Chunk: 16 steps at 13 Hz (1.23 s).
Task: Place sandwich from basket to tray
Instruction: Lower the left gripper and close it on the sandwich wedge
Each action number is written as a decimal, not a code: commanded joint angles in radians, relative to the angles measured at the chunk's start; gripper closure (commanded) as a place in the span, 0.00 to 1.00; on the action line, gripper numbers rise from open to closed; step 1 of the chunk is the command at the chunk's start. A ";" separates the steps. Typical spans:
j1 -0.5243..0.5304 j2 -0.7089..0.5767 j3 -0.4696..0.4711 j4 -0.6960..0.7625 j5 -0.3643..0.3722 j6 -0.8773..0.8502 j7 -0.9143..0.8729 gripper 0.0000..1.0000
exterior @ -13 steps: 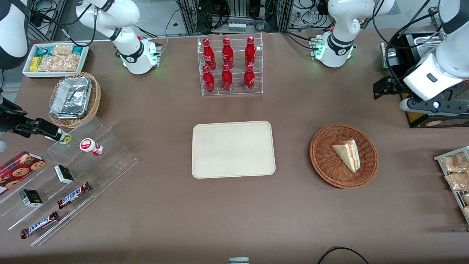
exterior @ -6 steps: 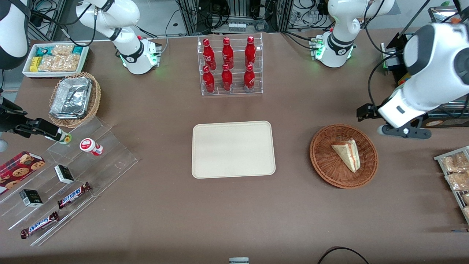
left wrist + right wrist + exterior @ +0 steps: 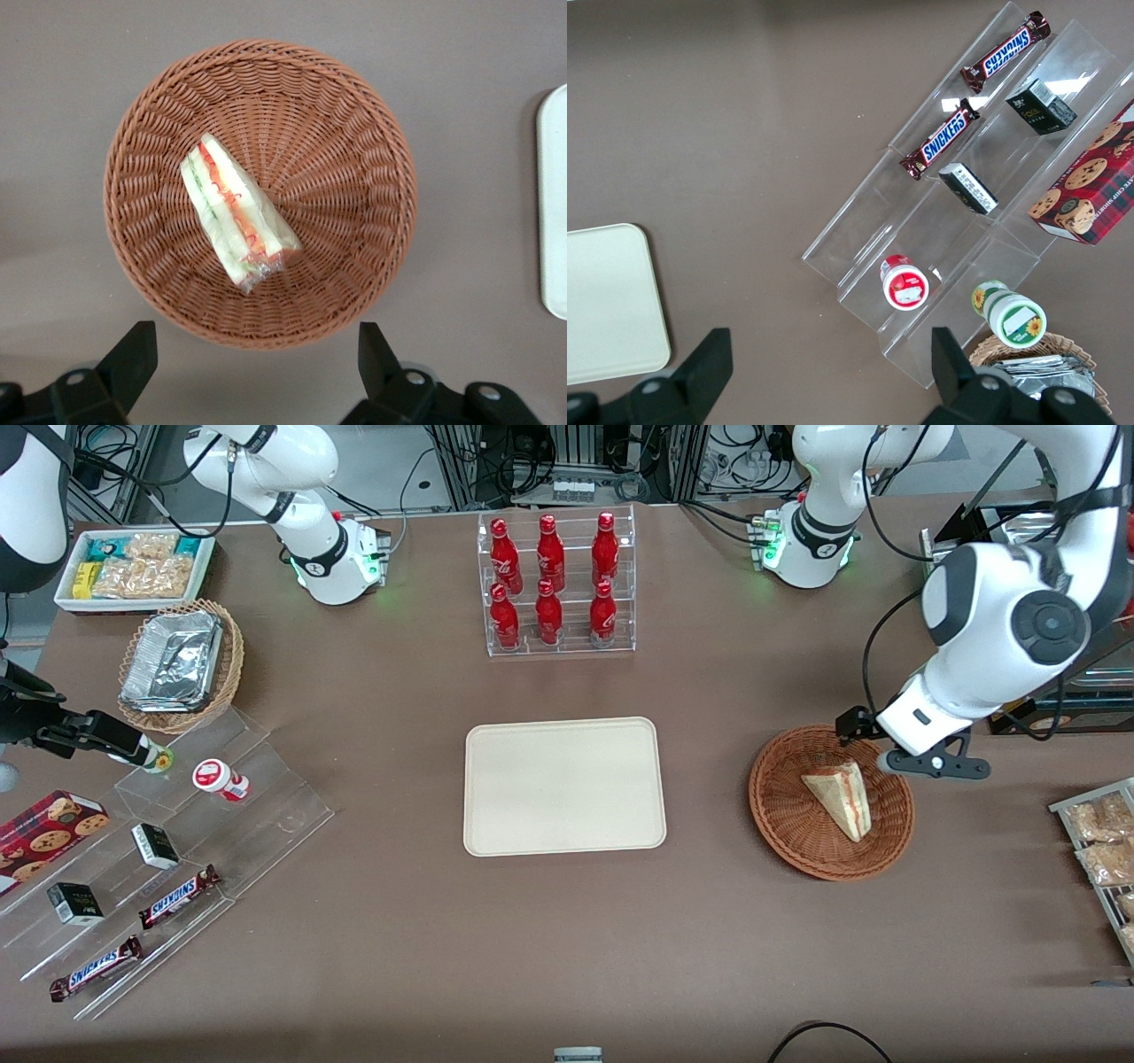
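The left arm's gripper (image 3: 252,354) hung open above the round reddish-brown wicker basket (image 3: 780,815), holding nothing. The triangular pale-bread sandwich (image 3: 838,799) lay inside the basket, well apart from the cream rectangular tray (image 3: 564,786) on the desk (image 3: 567,939).

brown table (image 3: 709,691), tray (image 3: 564,786), basket (image 3: 784,815), claw (image 3: 257,354)

The front camera is looking down steeply from high over the brown bench (image 3: 372,957), facing the two arm bases and taking in its whole width. The left wrist camera is looking straight down from close above the round reddish-brown wicker basket (image 3: 159,115), its own open claw (image 3: 257,359) edging the picture. The right wrist camera is likewise facing downward. All three are sharing the flat cream-beige rectangular tray (image 3: 564,786).
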 commanded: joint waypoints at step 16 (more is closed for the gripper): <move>-0.016 0.090 0.040 -0.075 -0.002 0.208 -0.634 0.00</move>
